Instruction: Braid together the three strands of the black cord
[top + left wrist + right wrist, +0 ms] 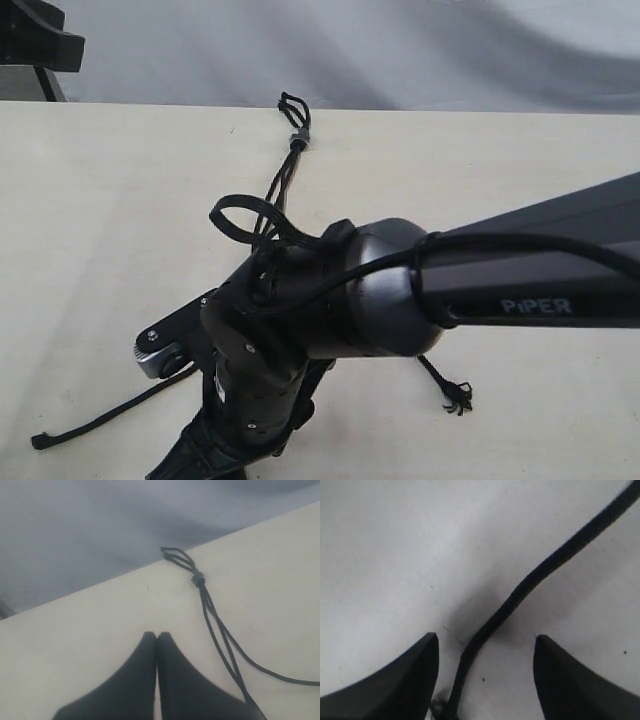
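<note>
The black cord lies on the pale table, its short loop (293, 105) and grey band (298, 140) at the far edge. The loop (175, 557), the band (198, 579) and the strands (220, 640) also show in the left wrist view. My right arm (520, 270) reaches across and hides the strands' middle. One strand (110, 412) trails out to the left, and a frayed tip (458, 397) lies to the right. My right gripper (485, 645) stands open over a strand (520, 592) that lies between its fingers, untouched. Left gripper (156, 636) is shut and empty, high above the table.
My left gripper is at the back left. A grey backdrop (400, 50) hangs behind the far edge. The arm's own thicker cable (235, 215) loops above its wrist.
</note>
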